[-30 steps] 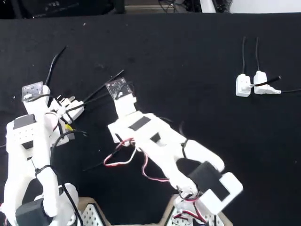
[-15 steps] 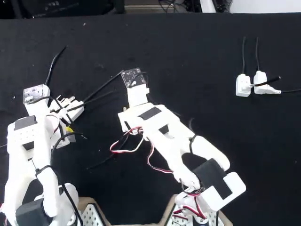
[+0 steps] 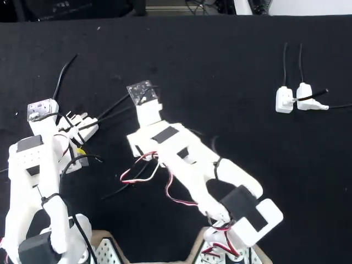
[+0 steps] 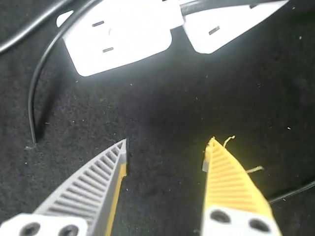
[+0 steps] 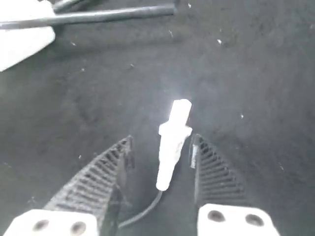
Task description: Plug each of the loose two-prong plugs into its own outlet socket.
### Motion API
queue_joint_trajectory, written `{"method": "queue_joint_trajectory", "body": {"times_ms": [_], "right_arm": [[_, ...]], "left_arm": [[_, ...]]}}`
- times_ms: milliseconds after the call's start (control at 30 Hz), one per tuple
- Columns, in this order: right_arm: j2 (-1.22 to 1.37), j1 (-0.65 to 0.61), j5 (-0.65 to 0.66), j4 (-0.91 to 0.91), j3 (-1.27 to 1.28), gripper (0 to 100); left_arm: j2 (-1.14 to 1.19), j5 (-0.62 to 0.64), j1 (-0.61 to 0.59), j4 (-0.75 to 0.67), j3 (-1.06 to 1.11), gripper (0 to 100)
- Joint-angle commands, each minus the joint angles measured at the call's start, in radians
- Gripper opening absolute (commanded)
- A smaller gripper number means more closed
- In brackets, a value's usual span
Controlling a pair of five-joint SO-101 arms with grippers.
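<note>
1. The black table (image 3: 220, 66) carries two white arms, and both come in from the 6 o'clock edge.
2. The right arm (image 3: 181, 159) lies from 5 o'clock up toward 11 o'clock of the table's middle. The left arm (image 3: 30, 165) stands at the 8 o'clock side.
3. White outlet blocks (image 3: 82, 125) lie at 9 o'clock, just beside the left arm's wrist. A second outlet pair (image 3: 284, 100) lies between 2 and 3 o'clock, well apart from both arms.
4. The left gripper (image 4: 167, 145) is spread wide and holds nothing. It hangs over bare cloth near the outlet blocks.
5. The right gripper (image 5: 162, 139) has its jaws partly apart, with the white plug (image 5: 170, 152) between them. A gap shows on one side, and I cannot tell if the other finger touches the plug.
6. Black cables (image 3: 118, 102) run from the 9 o'clock blocks toward the right arm's wrist.
</note>
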Motion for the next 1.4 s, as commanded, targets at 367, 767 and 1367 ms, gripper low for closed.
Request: {"method": "queue_joint_trajectory", "body": {"times_ms": [367, 767, 1367], "right_arm": [[0.137, 0.115, 0.017, 0.115, -0.196, 0.2], [-0.278, 0.399, 0.796, 0.402, -0.193, 1.1], [-0.088, 0.578, 1.324, 0.269, 0.015, 20.4]], "left_arm": [[-0.028, 0.006, 0.010, -0.006, -0.008, 25], [-0.028, 0.011, 0.012, -0.006, -0.007, 25], [-0.028, 0.011, 0.012, -0.006, -0.005, 25]]}}
